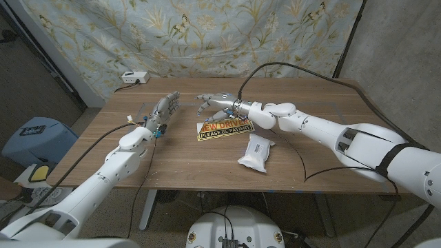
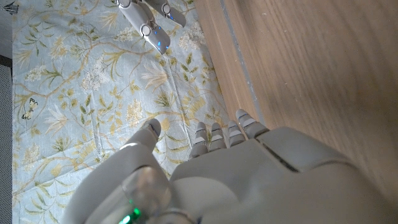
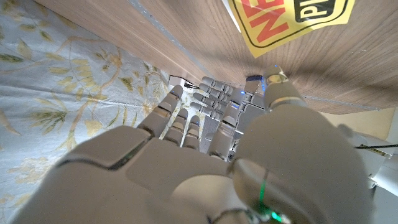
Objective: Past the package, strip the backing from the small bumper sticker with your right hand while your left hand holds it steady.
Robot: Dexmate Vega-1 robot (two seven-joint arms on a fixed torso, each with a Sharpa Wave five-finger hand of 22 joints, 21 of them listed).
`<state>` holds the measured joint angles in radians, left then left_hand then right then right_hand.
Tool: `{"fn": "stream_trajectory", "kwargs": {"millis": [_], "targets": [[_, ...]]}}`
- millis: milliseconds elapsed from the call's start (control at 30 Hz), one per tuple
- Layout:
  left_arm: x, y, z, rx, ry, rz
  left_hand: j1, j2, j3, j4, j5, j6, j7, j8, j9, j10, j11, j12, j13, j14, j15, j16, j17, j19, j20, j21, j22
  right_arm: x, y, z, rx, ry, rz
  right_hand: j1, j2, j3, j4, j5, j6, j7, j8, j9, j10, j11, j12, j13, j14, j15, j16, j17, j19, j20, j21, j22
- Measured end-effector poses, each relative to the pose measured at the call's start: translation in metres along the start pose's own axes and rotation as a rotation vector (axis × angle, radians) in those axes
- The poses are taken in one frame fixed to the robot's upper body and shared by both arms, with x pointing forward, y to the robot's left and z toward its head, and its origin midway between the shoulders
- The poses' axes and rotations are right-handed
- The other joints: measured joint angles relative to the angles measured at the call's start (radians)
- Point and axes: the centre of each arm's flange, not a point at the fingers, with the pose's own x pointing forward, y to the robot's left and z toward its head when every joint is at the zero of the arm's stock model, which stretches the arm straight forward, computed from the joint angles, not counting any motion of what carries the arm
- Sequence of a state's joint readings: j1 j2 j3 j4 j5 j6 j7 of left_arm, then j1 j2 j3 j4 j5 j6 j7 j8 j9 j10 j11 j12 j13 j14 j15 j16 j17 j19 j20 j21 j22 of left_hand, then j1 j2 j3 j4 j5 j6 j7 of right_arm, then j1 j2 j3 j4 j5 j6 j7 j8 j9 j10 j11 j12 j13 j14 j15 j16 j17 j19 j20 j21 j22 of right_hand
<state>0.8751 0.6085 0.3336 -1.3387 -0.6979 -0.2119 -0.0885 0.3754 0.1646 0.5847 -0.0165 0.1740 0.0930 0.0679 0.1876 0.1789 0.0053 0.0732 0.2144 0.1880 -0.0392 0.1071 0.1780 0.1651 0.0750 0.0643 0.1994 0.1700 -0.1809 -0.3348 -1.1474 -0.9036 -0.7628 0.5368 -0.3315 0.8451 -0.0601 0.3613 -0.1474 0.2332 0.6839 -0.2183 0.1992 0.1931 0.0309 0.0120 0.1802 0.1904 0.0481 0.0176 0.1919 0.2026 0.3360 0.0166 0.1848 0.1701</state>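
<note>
We are working at the long brown wooden table (image 1: 324,120) that is spanning the middle of the head view. Our white right hand (image 1: 210,103) is hovering just above centre, fingers spread and gripping nothing, just past the far edge of the yellow-and-black rectangular bumper sticker (image 1: 225,128), which is lying flat at the centre of the frame. Our white left hand (image 1: 165,110) is standing left of centre, fingers apart and empty, near the sticker's left end but not touching it. The small white crinkled package (image 1: 256,152) is sitting just below and right of the sticker. To do this well, we judge the left hand should be pressing one end down first, while the right hand is working a corner loose slowly.
</note>
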Motion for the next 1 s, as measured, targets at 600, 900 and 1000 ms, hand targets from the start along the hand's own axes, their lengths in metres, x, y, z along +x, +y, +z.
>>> {"fn": "stream_trajectory", "kwargs": {"millis": [600,900,1000], "targets": [[0.0073,-0.0069,-0.0014,0.004,0.012,-0.022,-0.004,0.004,0.004,-0.004,0.0,0.004,-0.004,0.0,0.0,0.0,0.0,0.0,0.0,0.0,0.0,0.0,0.0,0.0,0.0,0.0,0.0,0.005,0.0003,-0.0037,0.01,-0.032,0.087,-0.009,-0.009,-0.017,0.005,0.0,-0.104,-0.002,-0.019,0.0,-0.119,-0.002,-0.008,0.003,-0.078,0.026,-0.004,0.005,-0.064,0.028,-0.004,0.0],[0.0081,-0.0091,0.0005,0.004,0.012,-0.026,-0.004,0.004,0.004,-0.004,0.0,0.003,-0.004,0.0,0.0,0.0,0.0,0.0,0.0,0.0,0.0,0.0,0.0,0.0,0.0,0.0,0.0,0.003,0.0036,-0.0052,0.007,-0.043,0.113,-0.009,-0.009,-0.019,0.003,0.0,-0.12,-0.004,-0.019,0.0,-0.141,-0.013,-0.008,0.003,-0.088,0.027,-0.004,0.009,-0.066,0.03,-0.004,0.0],[0.0082,-0.0099,0.0009,0.004,0.014,-0.028,-0.004,0.004,0.004,-0.004,0.0,0.004,-0.004,0.0,0.0,0.0,0.0,0.0,0.0,0.0,0.0,0.0,0.0,0.0,0.0,0.0,0.0,0.0011,0.0056,-0.0068,0.007,-0.042,0.12,-0.009,-0.009,-0.019,0.003,0.0,-0.126,-0.005,-0.019,0.005,-0.143,-0.014,-0.008,0.003,-0.088,0.027,-0.004,0.009,-0.065,0.03,-0.004,0.0]]}}
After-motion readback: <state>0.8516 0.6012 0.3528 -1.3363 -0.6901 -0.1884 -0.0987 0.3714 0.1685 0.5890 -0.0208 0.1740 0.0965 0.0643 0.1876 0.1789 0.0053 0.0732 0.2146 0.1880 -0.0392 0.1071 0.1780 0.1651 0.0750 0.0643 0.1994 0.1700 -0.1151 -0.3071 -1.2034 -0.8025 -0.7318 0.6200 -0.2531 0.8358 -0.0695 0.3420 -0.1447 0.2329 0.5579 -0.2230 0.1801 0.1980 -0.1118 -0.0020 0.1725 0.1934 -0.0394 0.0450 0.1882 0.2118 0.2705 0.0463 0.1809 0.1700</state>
